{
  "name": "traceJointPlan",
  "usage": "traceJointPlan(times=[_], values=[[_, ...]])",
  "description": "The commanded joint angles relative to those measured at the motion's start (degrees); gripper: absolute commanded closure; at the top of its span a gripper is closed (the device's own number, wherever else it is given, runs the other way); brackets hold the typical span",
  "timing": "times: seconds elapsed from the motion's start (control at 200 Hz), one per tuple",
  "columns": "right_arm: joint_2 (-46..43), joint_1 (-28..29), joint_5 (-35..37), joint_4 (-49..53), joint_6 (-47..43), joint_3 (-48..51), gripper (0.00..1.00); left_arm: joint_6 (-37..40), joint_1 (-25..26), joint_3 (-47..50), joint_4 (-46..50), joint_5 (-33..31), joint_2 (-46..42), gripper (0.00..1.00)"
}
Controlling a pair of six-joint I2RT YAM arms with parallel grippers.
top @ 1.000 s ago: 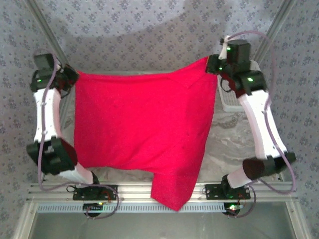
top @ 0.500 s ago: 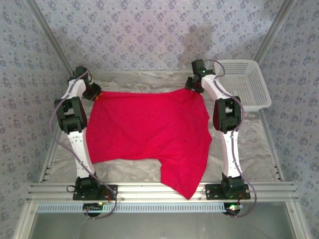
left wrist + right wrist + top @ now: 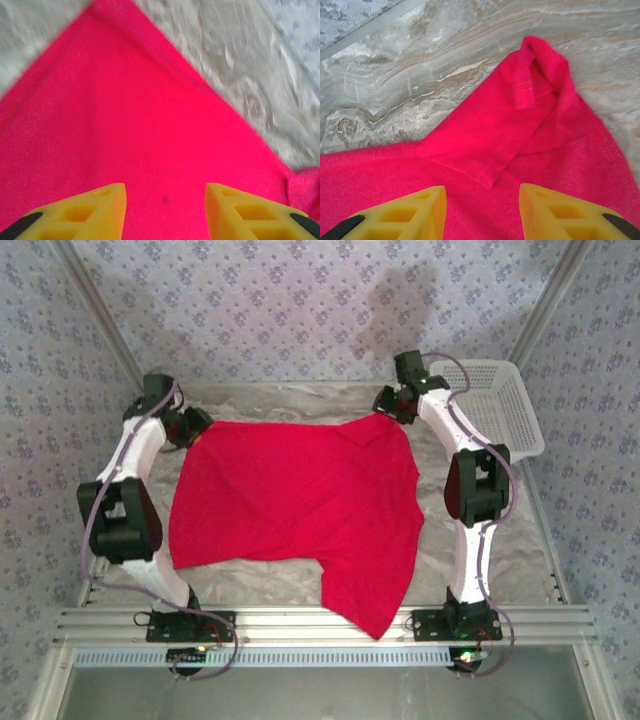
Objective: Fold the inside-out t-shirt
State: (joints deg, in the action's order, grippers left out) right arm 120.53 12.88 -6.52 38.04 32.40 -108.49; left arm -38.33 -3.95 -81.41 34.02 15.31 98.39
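My left gripper (image 3: 192, 426) hovers over the far-left corner of the inside-out t-shirt (image 3: 290, 495). Its fingers (image 3: 95, 212) are apart, with red cloth under the gap and nothing between them. My right gripper (image 3: 390, 404) is at the far-right corner, its fingers (image 3: 410, 212) also apart and holding nothing.

The shirt lies spread on the table (image 3: 260, 575), mostly flat, but its near-right part drapes across the near rail (image 3: 120, 622).

That overhang worries me most. If I lift the far edge to fold, I judge the hanging part could drag the whole garment toward the near side, or snag on the rail.

Just ahead of my right fingers a flap (image 3: 485, 135) is doubled back on the body. If I pinch there I may catch one layer and leave the other, or press the crease into the fold.

At the left corner a shallow bite could slip off the hem. If my two grips are uneven, the fold will come out skewed.

The basket (image 3: 500, 410) stands just beside my right arm, so a wide swing could knock it.
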Motion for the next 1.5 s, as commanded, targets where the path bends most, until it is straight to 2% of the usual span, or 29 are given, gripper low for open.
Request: traceJointPlan(times=[0.0, 0.195, 0.645, 0.675, 0.8, 0.88, 0.979, 1.104, 1.209, 1.299, 1.379, 1.424, 1.494], values=[[2.49, 1.5, -3.4, -2.99, 1.2, 2.84, 0.56, -3.41, 0.18, 10.08, -6.84, 5.56, -4.11, 0.55], [6.97, 3.24, -2.49, -2.44, 0.93, 2.41, 0.54, -2.14, 0.48, 16.65, -6.75, 2.39, -9.87, 0.56], [13.78, 4.68, 0.1, -1.25, 1.64, -1.53, 0.55, -2.1, 0.52, 18.05, -6.88, 3.21, -5.66, 0.57], [13.93, 4.75, 0.14, -1.46, 1.61, -1.55, 0.58, -2.04, 0.52, 17.97, -6.8, 3.15, -5.75, 0.57], [14.58, 4.77, 0.02, -1.51, 2.13, -2.64, 0.83, -1.74, 0.47, 17.6, -6.02, 2.73, -5.97, 0.58], [14.59, 4.98, 0.17, -1.1, 2.23, -3.56, 0.88, -1.49, 0.5, 17.43, -5.64, 2.32, -6.1, 0.58], [14.56, 5.36, 1.07, 0.4, 2.23, -5.44, 1.0, -1.2, 0.52, 17.59, -5.48, 2.01, -5.96, 0.58], [13.62, 5.3, 1.16, 0.67, 2.21, -7.85, 1.0, -1.18, 0.51, 18.02, -5.76, 2.21, -5.75, 0.58], [13.67, 4.75, 2.0, -3.26, 2.4, -11.11, 1.0, -1.14, 0.47, 18.48, -6.16, 2.35, -5.4, 0.59], [16.89, 3.75, 1.73, -12.96, 2.24, -15.75, 1.0, -1.05, 0.57, 18.64, -6.93, 2.47, -4.9, 0.59], [23.64, 3.39, -5.36, -21.67, 0.44, -22.67, 1.0, -1.8, 0.6, 19.51, -8.68, 2.63, -4.25, 0.59], [28.47, 3.34, -10.07, -23.14, 0.18, -29.2, 0.86, -2.42, 0.78, 19.92, -9.53, 2.86, -3.71, 0.59], [34.74, 3.33, -12.22, -17.77, 1.24, -40.82, 0.59, -2.68, 1.27, 19.82, -10.02, 3.65, -2.63, 0.59]])
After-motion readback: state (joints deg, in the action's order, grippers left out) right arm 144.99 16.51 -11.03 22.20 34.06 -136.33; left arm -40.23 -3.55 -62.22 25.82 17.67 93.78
